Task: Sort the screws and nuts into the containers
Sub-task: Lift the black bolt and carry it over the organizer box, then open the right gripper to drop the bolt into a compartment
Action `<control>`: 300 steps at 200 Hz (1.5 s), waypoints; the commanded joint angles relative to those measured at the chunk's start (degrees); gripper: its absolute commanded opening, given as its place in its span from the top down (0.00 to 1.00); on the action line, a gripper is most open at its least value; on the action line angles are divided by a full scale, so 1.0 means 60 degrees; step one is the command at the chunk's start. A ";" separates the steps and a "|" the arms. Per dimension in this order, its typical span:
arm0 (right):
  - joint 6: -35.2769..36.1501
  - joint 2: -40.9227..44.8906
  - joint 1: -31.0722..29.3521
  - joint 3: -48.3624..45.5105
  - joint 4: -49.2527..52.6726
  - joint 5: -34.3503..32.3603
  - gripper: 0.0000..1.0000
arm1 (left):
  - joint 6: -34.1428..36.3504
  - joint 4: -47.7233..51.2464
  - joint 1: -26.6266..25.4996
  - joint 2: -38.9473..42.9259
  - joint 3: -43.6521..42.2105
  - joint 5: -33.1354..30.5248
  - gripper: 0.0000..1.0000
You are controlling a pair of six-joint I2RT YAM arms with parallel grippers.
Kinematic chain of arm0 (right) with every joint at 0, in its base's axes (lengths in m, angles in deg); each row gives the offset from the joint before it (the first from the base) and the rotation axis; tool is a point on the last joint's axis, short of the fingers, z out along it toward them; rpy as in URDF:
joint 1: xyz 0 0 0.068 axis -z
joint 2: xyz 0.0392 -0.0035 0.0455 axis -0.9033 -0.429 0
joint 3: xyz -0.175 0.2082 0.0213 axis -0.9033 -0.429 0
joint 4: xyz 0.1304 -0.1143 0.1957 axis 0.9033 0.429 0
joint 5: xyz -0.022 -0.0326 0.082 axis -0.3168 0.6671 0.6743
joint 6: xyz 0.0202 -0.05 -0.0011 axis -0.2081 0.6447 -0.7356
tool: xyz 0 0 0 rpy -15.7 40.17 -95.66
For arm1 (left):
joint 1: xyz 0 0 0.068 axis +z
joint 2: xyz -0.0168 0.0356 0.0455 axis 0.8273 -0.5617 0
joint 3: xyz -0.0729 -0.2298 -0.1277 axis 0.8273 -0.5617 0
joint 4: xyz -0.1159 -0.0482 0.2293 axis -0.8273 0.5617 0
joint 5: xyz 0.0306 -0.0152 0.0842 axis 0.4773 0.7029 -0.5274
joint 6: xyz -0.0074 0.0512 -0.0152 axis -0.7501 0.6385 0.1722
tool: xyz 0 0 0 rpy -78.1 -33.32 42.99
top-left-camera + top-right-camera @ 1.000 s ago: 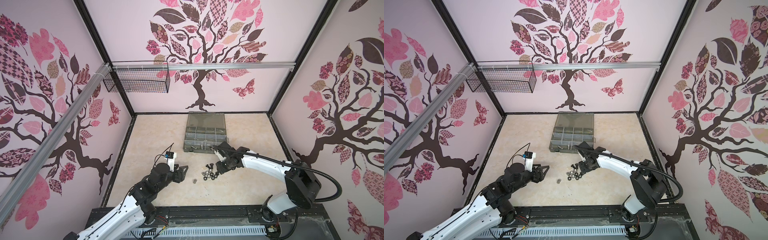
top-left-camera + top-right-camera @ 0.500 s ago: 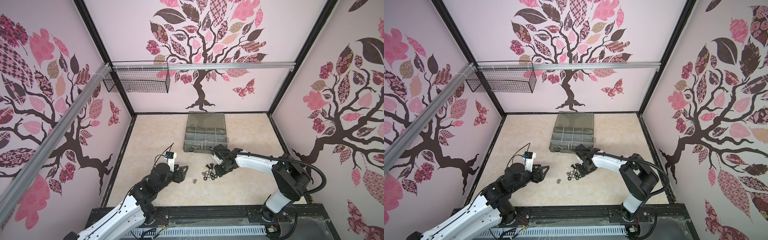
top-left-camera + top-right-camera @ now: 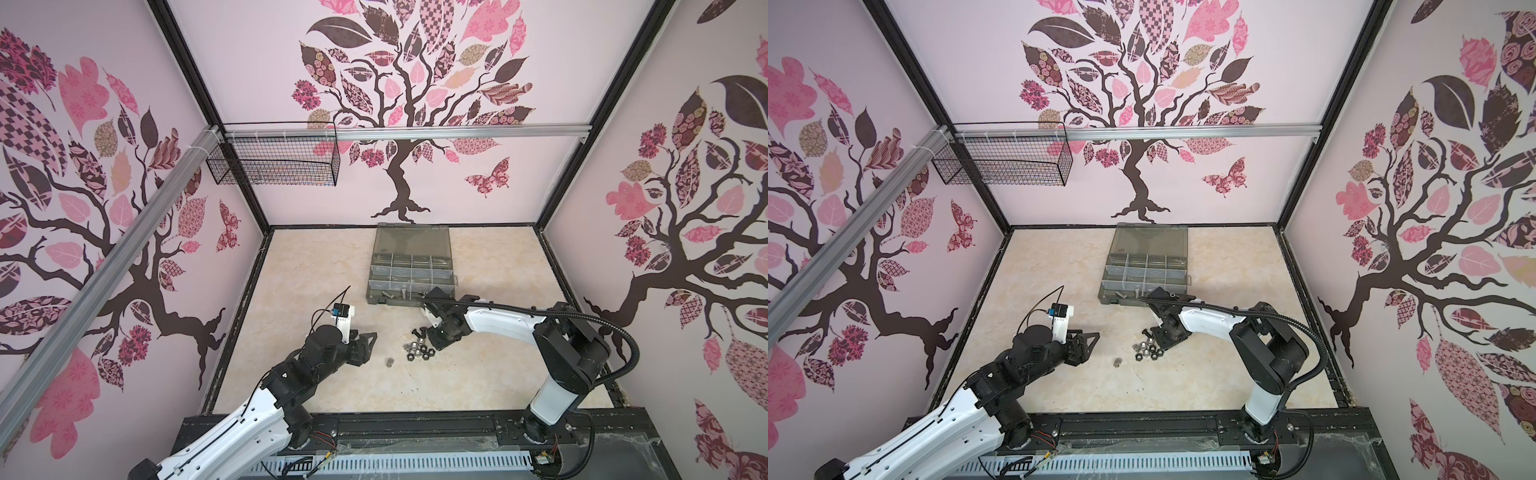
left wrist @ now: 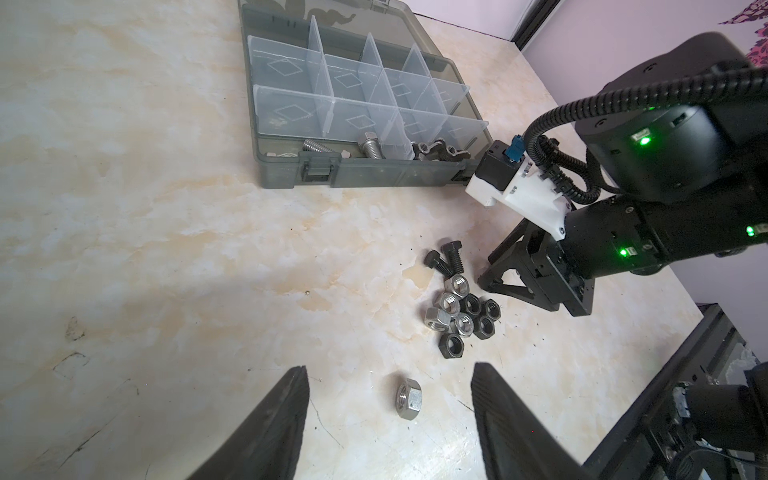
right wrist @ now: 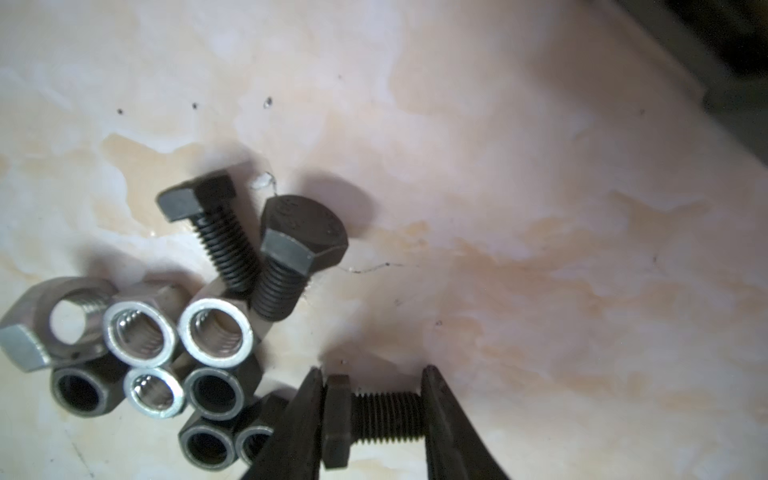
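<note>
You're early on, I'd say: few bits (image 4: 368, 147) in the case (image 4: 374, 176), nuts (image 4: 461, 320) and two screws (image 4: 444, 259) loose at its 6 o'clock. Right gripper (image 5: 372, 386) clamps a third screw (image 5: 386, 417); left gripper (image 4: 390, 374) gapes.

One black bolt (image 5: 386, 417) sits pinched endwise in my right gripper (image 5: 372, 372); two other bolts (image 5: 226, 245) lie crossed against the clustered hex nuts (image 5: 216, 332).

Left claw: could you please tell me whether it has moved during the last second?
No. In a top view the left claw holds the same spot beside the lone silver nut, jaws equally open.
</note>
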 commanded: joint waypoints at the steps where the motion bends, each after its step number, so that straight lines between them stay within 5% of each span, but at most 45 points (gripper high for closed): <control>1: -0.0087 -0.0099 -0.0036 0.0137 0.0089 -0.0131 0.67 | 0.0083 -0.0177 -0.0008 0.0033 -0.0167 0.0030 0.34; 37: -0.0168 0.0496 0.0068 0.0506 0.0239 -0.0294 0.68 | 0.0051 -0.0166 0.0001 0.0032 -0.0174 -0.0024 0.35; 82: 0.0181 0.0783 0.1364 0.2425 0.0420 -0.0046 0.69 | 0.0005 -0.0134 0.0004 0.0143 -0.0174 -0.0086 0.34; 166: 0.0721 -0.2515 0.2704 0.6475 0.0618 -0.0656 0.69 | -0.0129 0.0020 0.0008 0.0332 -0.0195 -0.0068 0.35; 213: 0.0632 -0.2822 0.2943 0.5797 0.0358 -0.0758 0.67 | -0.0262 0.0023 0.0006 0.0376 -0.0277 -0.0123 0.35; 256: 0.0576 -0.2776 0.3141 0.5629 0.0318 -0.0648 0.50 | -0.0292 -0.0034 0.0006 0.0107 -0.0250 -0.0068 0.36; 300: 0.0506 -0.1988 0.3166 0.5624 0.0370 -0.0398 0.46 | -0.0102 0.0088 0.0008 -0.0724 0.0137 0.0041 0.37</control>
